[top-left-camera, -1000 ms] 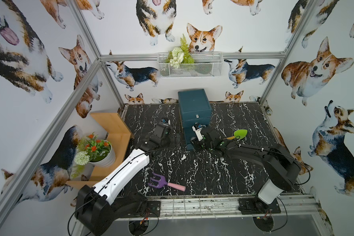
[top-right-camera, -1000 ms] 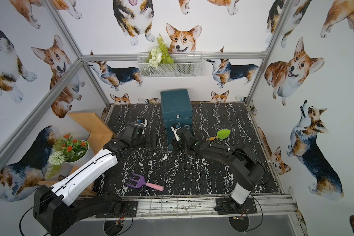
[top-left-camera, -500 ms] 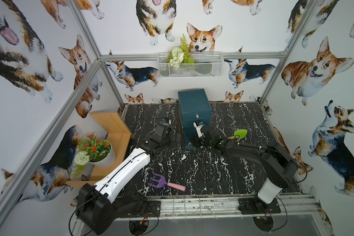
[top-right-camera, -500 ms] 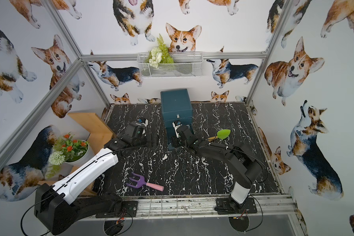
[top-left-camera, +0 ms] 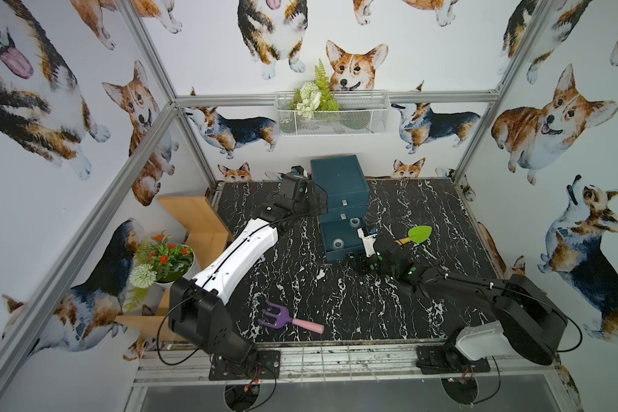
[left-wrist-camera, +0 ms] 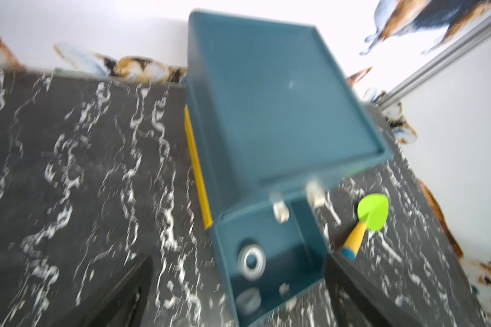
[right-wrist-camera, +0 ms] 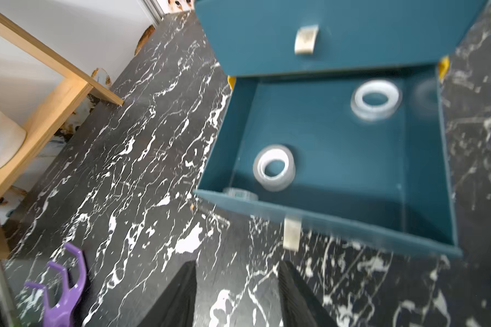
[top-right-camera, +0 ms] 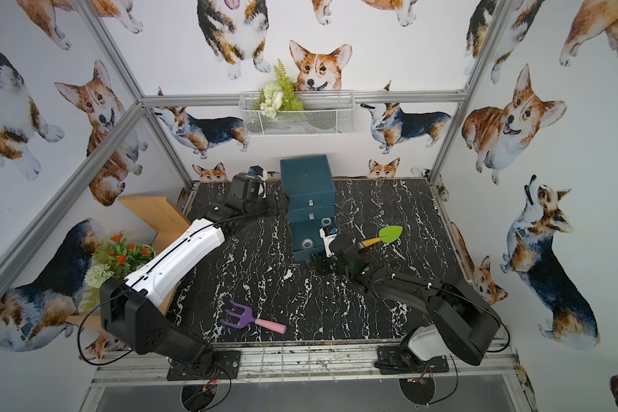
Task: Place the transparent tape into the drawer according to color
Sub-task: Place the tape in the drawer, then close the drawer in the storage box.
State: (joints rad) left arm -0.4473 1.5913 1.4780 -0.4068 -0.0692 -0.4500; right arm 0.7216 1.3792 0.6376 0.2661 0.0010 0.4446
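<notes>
Transparent tape [top-left-camera: 338,244], clear grey-white: I am counting three rolls, all sitting in the pulled-out bottom drawer [right-wrist-camera: 338,158] of the teal cabinet [top-left-camera: 339,178]. The rear roll [right-wrist-camera: 376,99] and the near roll [right-wrist-camera: 274,168] are lying flat on the drawer floor, well apart. The third roll [right-wrist-camera: 240,193] is showing only partly behind the front wall.

Drawers: three; the two above are appearing shut.

Pincers: two. The left gripper [left-wrist-camera: 237,257] is hovering by the cabinet's left side with its jaws spread wide, gripping nothing. The right gripper [right-wrist-camera: 237,264] is hanging just in front of the open drawer, jaws apart over bare tabletop, gripping nothing.

Toy tools: two. One purple rake [top-left-camera: 282,318] is lying near the front edge; one green shovel [top-left-camera: 419,235] is lying to the right of the cabinet.

Surface: I am looking at one black tabletop [top-left-camera: 336,296] veined in white.

Room: corgi wallpaper is covering three walls inside an aluminium frame. One wire basket [top-left-camera: 354,121] holding greenery is hanging on the rear wall. One wooden shelf [top-left-camera: 197,221] and one potted plant [top-left-camera: 165,258] are standing at the left.
</notes>
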